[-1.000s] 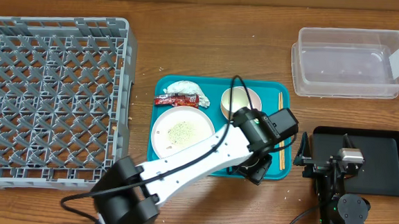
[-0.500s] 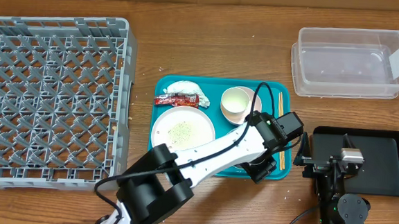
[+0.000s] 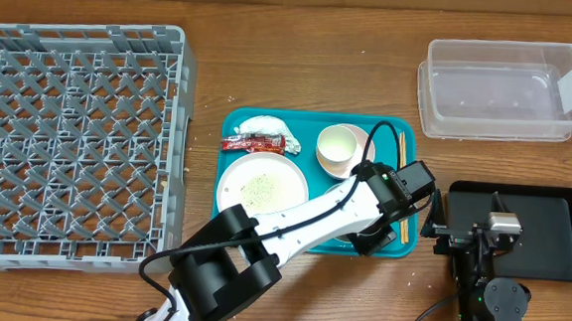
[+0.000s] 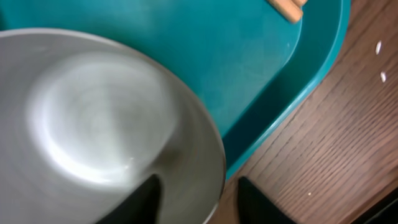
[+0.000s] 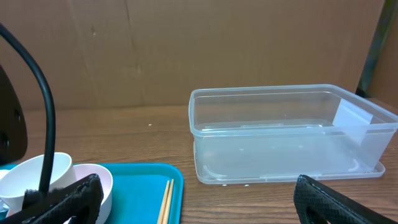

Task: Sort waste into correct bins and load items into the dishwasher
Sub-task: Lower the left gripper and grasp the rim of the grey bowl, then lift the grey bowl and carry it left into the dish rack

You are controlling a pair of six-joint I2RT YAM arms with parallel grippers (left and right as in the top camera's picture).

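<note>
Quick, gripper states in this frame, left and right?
Left gripper: straddling the rim of the grey-blue bowl; cannot tell whether it is clamped.
Right gripper: open, holding nothing.

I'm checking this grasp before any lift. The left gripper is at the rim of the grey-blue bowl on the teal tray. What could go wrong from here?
1. The left gripper straddles only a short stretch of the rim of the bowl, one finger inside and one outside. A pinch there may let the bowl tilt or slip when lifted.
2. The bowl sits by a corner of the teal tray, near the chopsticks. A nudge could knock them onto the table.
</note>
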